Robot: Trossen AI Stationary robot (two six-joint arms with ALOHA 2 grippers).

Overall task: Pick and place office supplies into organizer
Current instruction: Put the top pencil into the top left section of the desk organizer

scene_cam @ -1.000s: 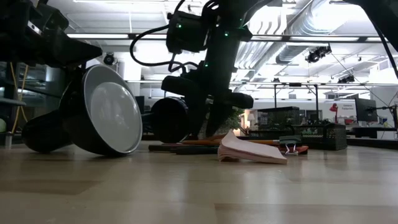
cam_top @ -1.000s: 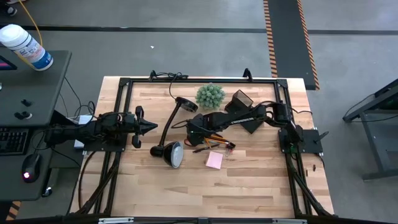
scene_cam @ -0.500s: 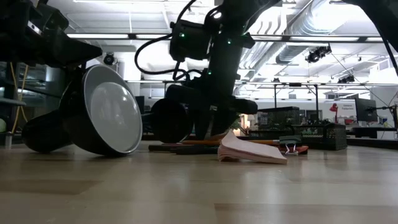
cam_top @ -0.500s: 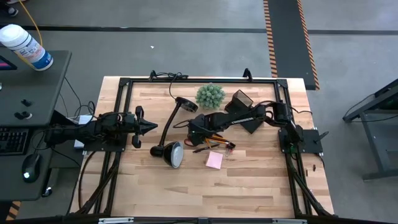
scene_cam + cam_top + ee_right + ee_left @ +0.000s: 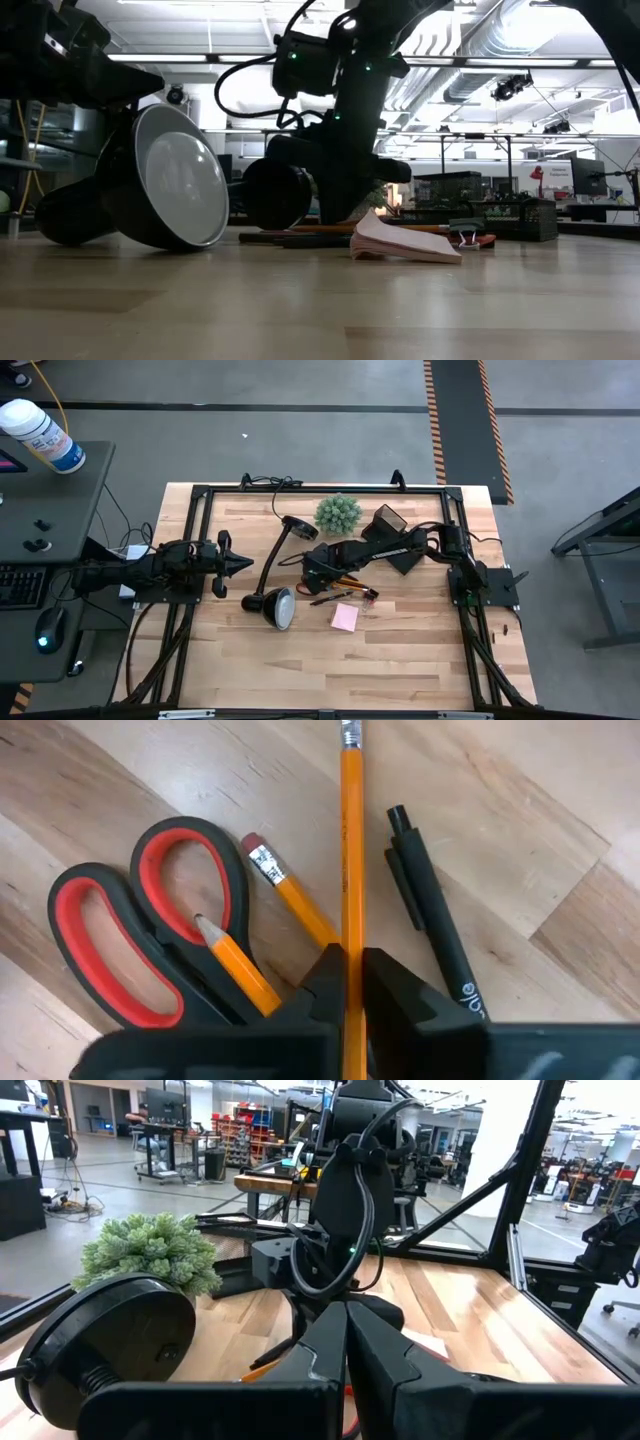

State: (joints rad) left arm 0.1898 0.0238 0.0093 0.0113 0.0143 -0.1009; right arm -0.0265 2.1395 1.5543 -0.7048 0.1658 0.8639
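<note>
Right claw [image 5: 343, 982]: clamped on one orange pencil [image 5: 349, 850], gripped mid-shaft, likely for lifting to the organizer [image 5: 388, 520]. Left claw [image 5: 345, 1342]: together, waiting aside.

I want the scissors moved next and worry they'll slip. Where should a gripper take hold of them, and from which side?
The scissors lie flat on the table, so come straight down from above. Probably best to close across the narrow part between the red handle loops and the blades; the loops are wide and hollow. A short pencil lies over that spot, so clear it first. The right gripper is shut on a long pencil.
</note>
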